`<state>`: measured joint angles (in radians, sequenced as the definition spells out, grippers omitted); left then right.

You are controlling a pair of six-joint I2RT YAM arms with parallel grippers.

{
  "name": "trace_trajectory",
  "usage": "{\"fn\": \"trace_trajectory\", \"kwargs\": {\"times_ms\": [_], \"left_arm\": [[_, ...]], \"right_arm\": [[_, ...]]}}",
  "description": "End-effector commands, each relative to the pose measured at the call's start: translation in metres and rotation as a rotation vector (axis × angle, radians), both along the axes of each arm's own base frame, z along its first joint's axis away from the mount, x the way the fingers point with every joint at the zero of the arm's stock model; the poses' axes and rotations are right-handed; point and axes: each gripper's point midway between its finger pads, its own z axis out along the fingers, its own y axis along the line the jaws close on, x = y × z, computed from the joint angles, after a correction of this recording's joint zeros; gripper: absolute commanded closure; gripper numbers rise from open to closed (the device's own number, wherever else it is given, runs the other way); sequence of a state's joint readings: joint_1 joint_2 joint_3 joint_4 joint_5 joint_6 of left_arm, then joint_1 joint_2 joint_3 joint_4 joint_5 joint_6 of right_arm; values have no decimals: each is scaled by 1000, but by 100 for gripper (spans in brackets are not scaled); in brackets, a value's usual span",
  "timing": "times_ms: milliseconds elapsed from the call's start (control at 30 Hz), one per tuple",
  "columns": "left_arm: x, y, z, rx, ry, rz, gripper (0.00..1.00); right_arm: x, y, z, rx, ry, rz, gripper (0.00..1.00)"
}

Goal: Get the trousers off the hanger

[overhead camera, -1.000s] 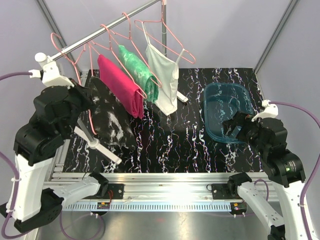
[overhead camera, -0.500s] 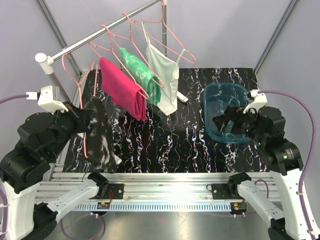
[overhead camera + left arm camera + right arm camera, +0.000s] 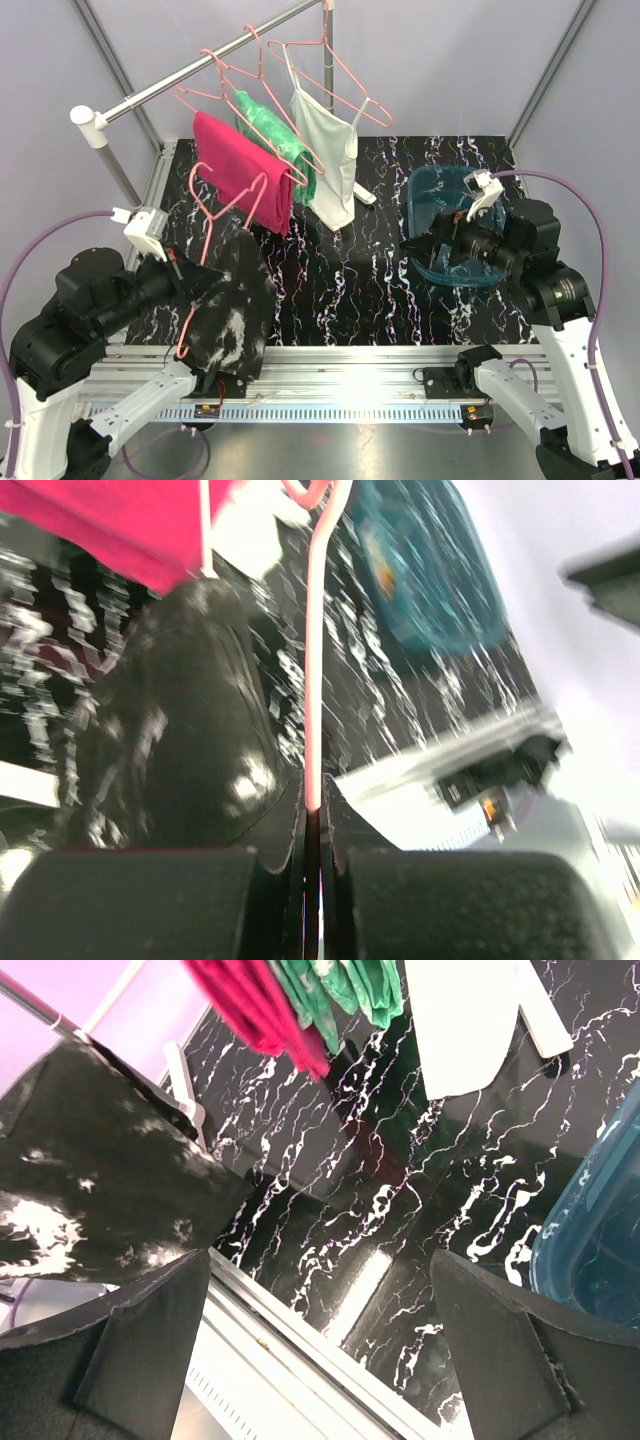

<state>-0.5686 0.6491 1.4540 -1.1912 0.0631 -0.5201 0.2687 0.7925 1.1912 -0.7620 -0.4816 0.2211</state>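
Observation:
My left gripper (image 3: 178,268) is shut on the wire of a pink hanger (image 3: 214,208) that carries the black speckled trousers (image 3: 236,318). It holds them off the rail, above the table's front left corner. The left wrist view shows the wire (image 3: 314,680) pinched between the jaws of that gripper (image 3: 313,820), with the black cloth (image 3: 180,750) to the left. The magenta trousers (image 3: 240,175) and the green trousers (image 3: 276,140) hang on hangers on the rail. My right gripper (image 3: 425,245) is open and empty beside the teal basin; the right wrist view shows this gripper (image 3: 320,1320) with its jaws wide apart.
A white tank top (image 3: 330,150) hangs on the rail (image 3: 200,62) right of the green trousers. A teal basin (image 3: 450,215) sits on the black marbled table (image 3: 340,290) at the right. A rail post (image 3: 105,150) stands at the left.
My left gripper has pulled the hanger with the black trousers off the rail's left end and brought it down toward the front. My right arm has swung left over the basin.

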Motion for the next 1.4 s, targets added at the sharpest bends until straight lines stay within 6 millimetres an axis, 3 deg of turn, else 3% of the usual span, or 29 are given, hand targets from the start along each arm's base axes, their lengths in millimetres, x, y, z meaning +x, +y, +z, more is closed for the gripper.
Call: {"fn": "trace_trajectory", "kwargs": {"times_ms": [0,67,200,400,567,767,867,933,1033,1100,1133,1233,1267,1333,1367], "left_arm": [[-34,-31,24,-98,-55,-271,100],[-46,-39,26,-115,-47,-362,100],[-52,-54,41,-187,-78,-448,100],[-55,-81,106,-352,-203,-599,100],[-32,-101,149,-394,-279,-645,100],[4,-126,186,-497,-372,-591,100],[25,-152,204,-561,-434,-547,100],[34,-170,206,-556,-449,-516,100],[47,-211,215,-533,-483,-405,100],[61,-220,221,-541,-492,-327,100],[79,-233,212,-538,-455,-249,100],[103,-244,211,-540,-428,-142,100],[116,-254,201,-516,-415,-89,100],[124,-259,203,-520,-423,-39,100],[131,-268,193,-497,-414,-6,100]], "right_arm": [[-11,-3,22,-22,-95,24,0],[-16,-8,20,-36,-96,8,0],[-30,-8,19,-25,-101,36,1],[-58,9,33,25,-140,204,0],[-49,2,45,-29,-172,143,1],[-62,6,68,-4,-216,183,1],[-66,8,67,-26,-212,207,1],[-65,6,60,-56,-197,203,1],[-54,-1,50,-132,-204,141,3],[-49,-4,46,-168,-219,119,3],[-49,-4,46,-179,-233,121,3],[-54,-1,47,-173,-255,145,2],[-56,-2,46,-166,-262,149,2],[-56,-1,48,-153,-285,149,2],[-57,-1,45,-150,-291,149,2]]}}
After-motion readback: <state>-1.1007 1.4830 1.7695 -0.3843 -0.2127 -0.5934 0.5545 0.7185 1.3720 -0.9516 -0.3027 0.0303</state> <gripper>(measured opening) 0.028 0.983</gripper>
